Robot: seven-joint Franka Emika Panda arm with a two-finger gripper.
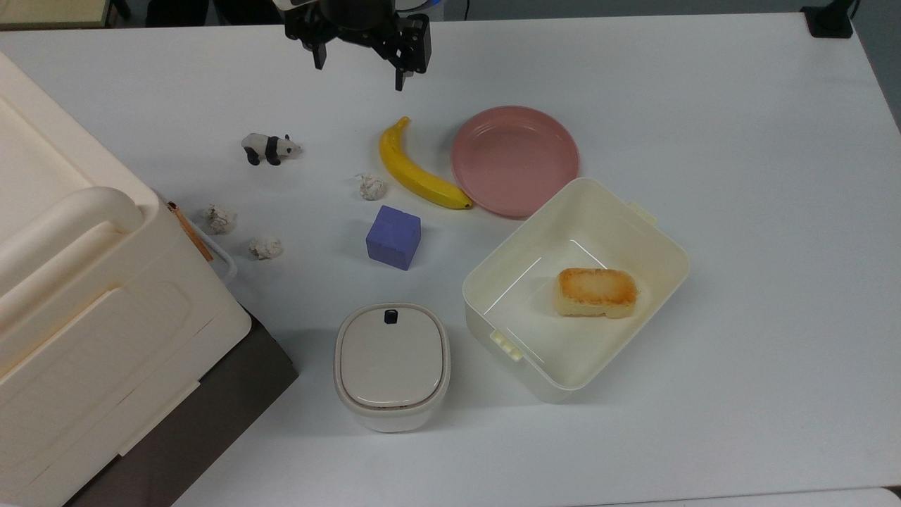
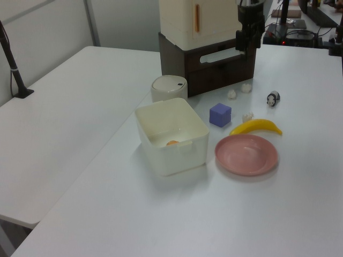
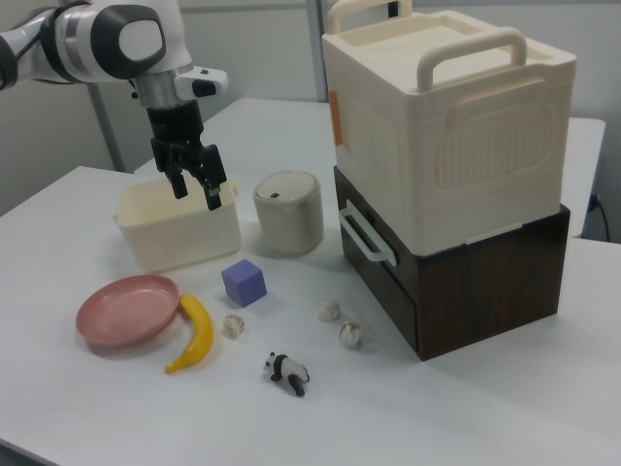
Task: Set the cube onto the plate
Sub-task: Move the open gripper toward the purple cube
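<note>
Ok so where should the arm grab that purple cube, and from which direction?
From straight above, closing on two opposite flat side faces of the cube. It sits flat on the table with open space all round; the paper ball and banana lie apart from it.

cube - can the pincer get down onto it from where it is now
Probably yes: the cube stands alone on the table, apart from the banana and paper ball, its top uncovered. The open pincer hangs above the table.
</note>
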